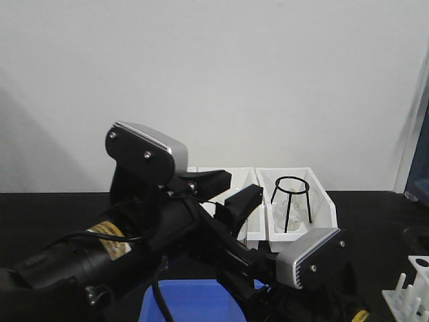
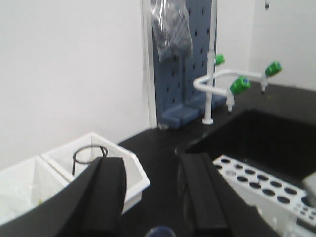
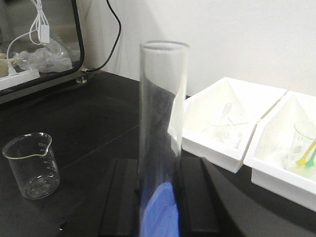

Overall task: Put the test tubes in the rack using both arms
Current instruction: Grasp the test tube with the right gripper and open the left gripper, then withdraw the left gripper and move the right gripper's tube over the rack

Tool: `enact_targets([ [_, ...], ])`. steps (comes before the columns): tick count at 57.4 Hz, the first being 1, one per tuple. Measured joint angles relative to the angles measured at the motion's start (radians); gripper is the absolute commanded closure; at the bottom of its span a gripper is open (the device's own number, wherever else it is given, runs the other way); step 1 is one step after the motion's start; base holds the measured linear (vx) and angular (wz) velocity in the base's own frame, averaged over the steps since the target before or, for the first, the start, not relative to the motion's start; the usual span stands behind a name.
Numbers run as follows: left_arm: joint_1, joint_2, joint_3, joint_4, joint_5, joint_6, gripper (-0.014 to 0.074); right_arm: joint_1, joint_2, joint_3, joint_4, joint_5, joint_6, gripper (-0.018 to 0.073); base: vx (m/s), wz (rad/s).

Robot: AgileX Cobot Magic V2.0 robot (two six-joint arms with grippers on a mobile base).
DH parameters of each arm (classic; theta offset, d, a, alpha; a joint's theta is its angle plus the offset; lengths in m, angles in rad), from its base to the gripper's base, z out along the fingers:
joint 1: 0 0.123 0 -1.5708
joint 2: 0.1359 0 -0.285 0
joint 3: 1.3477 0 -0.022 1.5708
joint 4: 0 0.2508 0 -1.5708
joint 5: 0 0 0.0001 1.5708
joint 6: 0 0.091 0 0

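The right gripper (image 3: 159, 165) is squeezing a tube (image 3: 163, 113) standing upright. The left gripper (image 2: 153, 165) is hanging with jaws apart, away from the rack (image 2: 252, 182). A beaker (image 3: 32, 165) and bins (image 3: 207, 150) are sitting near.

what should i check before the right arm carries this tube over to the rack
1. Grip: the right gripper has a finger on each side of the test tube. ok
2. Tube posture: it stands upright between the fingers. ok
3. Tube condition: the glass is blurred in the right wrist view, so cracks would not show. cannot tell
4. Rack: the holes that show in the left wrist view look empty. ok
5. Left gripper: it is open with nothing clamped, but the front view does not show its clearance from the other arm. cannot tell
6. Beaker: it stands well apart from the tube. ok
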Motion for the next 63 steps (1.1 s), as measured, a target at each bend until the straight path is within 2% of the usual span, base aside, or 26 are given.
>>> enact_targets([
  [10,0.000,-0.078,0.000,0.000,-0.020,0.001,0.0204,0.000,0.002,0.000,0.000,0.000,-0.005,0.0567,0.00,0.00],
  [17,0.000,-0.132,0.000,0.000,-0.020,0.001,0.0204,0.000,0.017,0.000,0.017,-0.001,-0.050,0.0567,0.00,0.00],
  [25,0.000,-0.181,0.000,0.000,-0.020,0.001,0.0204,-0.024,0.065,0.000,0.132,-0.024,-0.149,0.0567,0.00,0.00],
  [35,0.000,-0.206,0.000,0.000,-0.005,0.016,0.0204,-0.093,0.111,0.000,0.262,-0.079,-0.276,0.0567,0.00,0.00],
  [45,0.000,-0.208,0.000,0.000,0.041,0.048,0.0204,-0.195,0.111,0.000,0.325,-0.102,-0.324,0.0566,0.00,0.00],
  [63,0.000,-0.208,0.000,0.000,0.108,0.054,0.0204,-0.463,0.038,0.063,0.335,-0.115,-0.326,0.0566,0.00,0.00],
])
